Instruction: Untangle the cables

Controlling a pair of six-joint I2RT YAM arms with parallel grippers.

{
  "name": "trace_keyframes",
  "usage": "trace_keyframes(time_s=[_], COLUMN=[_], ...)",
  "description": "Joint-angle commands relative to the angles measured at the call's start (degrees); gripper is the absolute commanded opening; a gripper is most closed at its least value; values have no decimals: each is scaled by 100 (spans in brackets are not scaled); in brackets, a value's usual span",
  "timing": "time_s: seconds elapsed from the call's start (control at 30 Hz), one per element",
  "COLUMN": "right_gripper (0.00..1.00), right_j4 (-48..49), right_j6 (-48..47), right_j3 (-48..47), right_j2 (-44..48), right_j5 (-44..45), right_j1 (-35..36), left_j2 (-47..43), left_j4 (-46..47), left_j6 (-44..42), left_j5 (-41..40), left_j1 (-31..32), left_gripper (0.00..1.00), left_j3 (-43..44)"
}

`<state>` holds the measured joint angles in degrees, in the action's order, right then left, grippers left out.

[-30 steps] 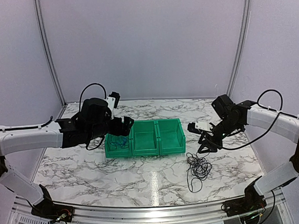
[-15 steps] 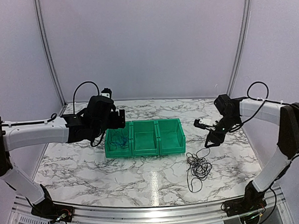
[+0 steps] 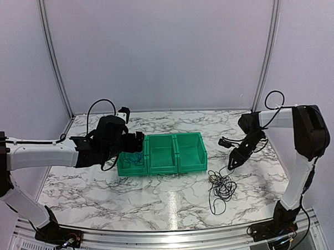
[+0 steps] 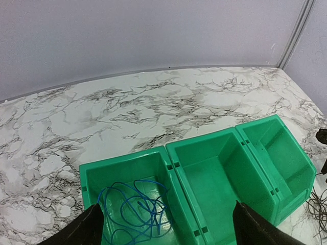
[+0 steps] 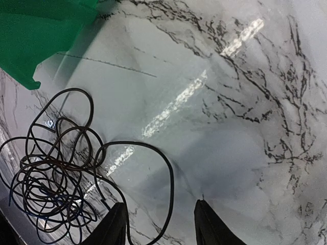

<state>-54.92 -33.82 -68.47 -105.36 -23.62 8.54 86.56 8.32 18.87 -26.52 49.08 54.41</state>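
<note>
The black cable tangle point(image 3: 221, 186) is lying on the marble table point(image 3: 103, 188) just in front of the right end of the green bin row point(image 3: 177, 168), unmoved since a second ago, while the blue cable point(image 4: 134, 204) is resting coiled in the left bin. The right gripper point(image 5: 159, 227) is hovering at the tangle's far edge, fingers parted and gripping nothing, with one loop running between them; its elbow has swung inward, away from the right wall. The left gripper point(image 4: 171, 232) is hanging wide open and empty above the left bin, lower than half a second ago.
</note>
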Motion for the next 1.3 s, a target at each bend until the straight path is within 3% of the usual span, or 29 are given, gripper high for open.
trace_keyframes(time_s=[0.0,0.13,0.27,0.47,0.67,0.93,1.1,1.27], right_gripper=[29,0,0,0,0,0,0,0], right_j4=[-338,-448,-543,-545,-393,-283,-411,-528], right_j6=[168,101,-57,17,144,155,-26,-129], right_j3=[-289,-393,-492,-609,-613,-967,-1373,-1695], right_j2=[-179,52,728,1665,2479,2980,3078,3092], right_j5=[-490,-794,-1170,-1160,-1210,-1675,-2207,-2631], right_j1=[-45,-35,-20,281,746,825,821,818], left_j2=[74,113,314,851,1632,2908,3687,4263], left_j4=[255,392,673,966,1779,2934,3395,3448], left_j6=[23,28,-132,-678,-377,-173,-408,-525], left_j5=[349,640,1207,1278,1716,2062,2957,2753], left_j1=[23,60,243,1016,1495,2008,2073,2224], left_gripper=[90,86,83,84,84,81,64,61], left_j3=[139,160,257,745,1280,2084,2715,3200])
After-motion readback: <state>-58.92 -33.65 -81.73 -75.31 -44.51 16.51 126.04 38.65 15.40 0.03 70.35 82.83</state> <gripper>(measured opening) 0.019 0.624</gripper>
